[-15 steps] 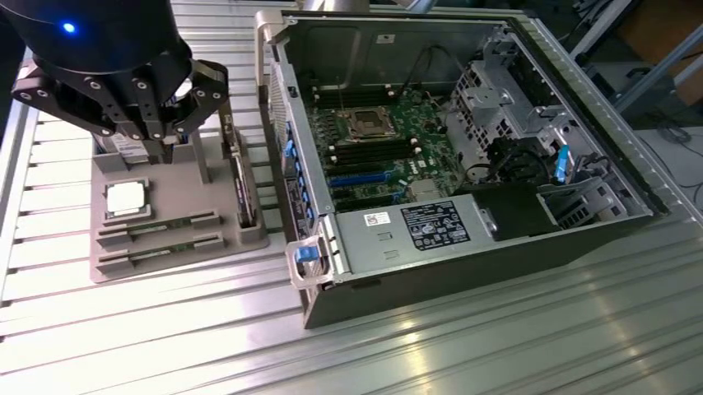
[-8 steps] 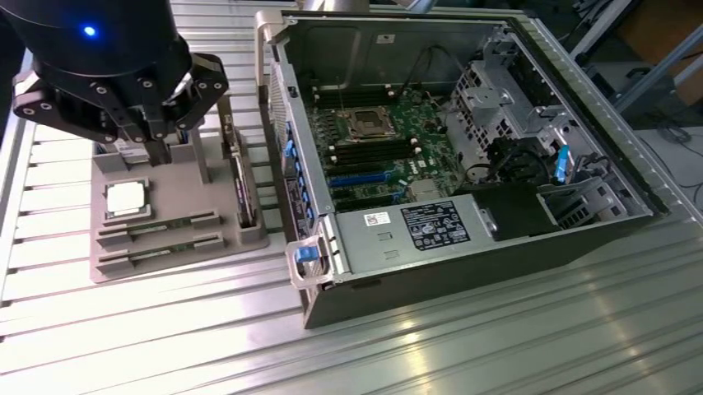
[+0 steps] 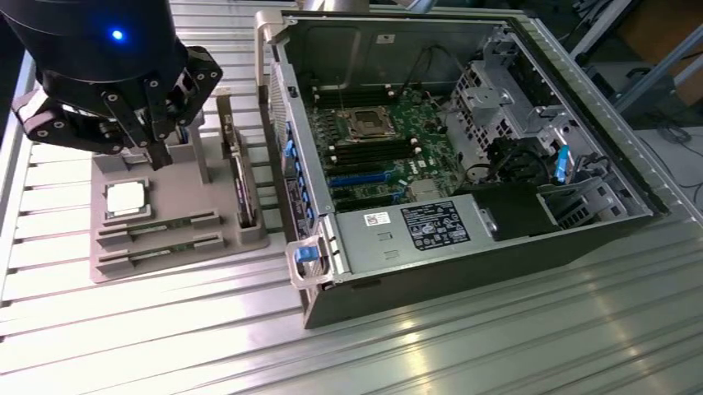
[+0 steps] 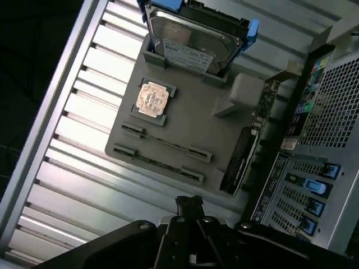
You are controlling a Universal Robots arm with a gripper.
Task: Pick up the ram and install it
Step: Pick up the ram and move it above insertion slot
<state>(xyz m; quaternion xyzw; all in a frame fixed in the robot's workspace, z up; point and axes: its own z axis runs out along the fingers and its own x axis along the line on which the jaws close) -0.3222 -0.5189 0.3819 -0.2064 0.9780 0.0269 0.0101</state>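
Arm (image 3: 104, 49) ran off the top edge in the exterior view, and the gripper (image 3: 163, 152) blocked the back of the tray (image 3: 165, 270), so whatever sat there was covered. Both ram (image 3: 154, 230) sticks lay edge-on, too thin to show any detail. The PSU label (image 3: 437, 224) text was way too small to read. In the wrist view the drive (image 4: 188, 42) got clipped by the picture's edge, same for the case (image 4: 331, 101), and most of the gripper's body was cut off too.

Arm (image 3: 104, 41) enters at upper left of the exterior view, blue light on, wrist aimed straight down. Hand (image 3: 160, 155) hangs low, linkages splayed. Fingertips (image 4: 189, 203) pressed together, gripping nothing.
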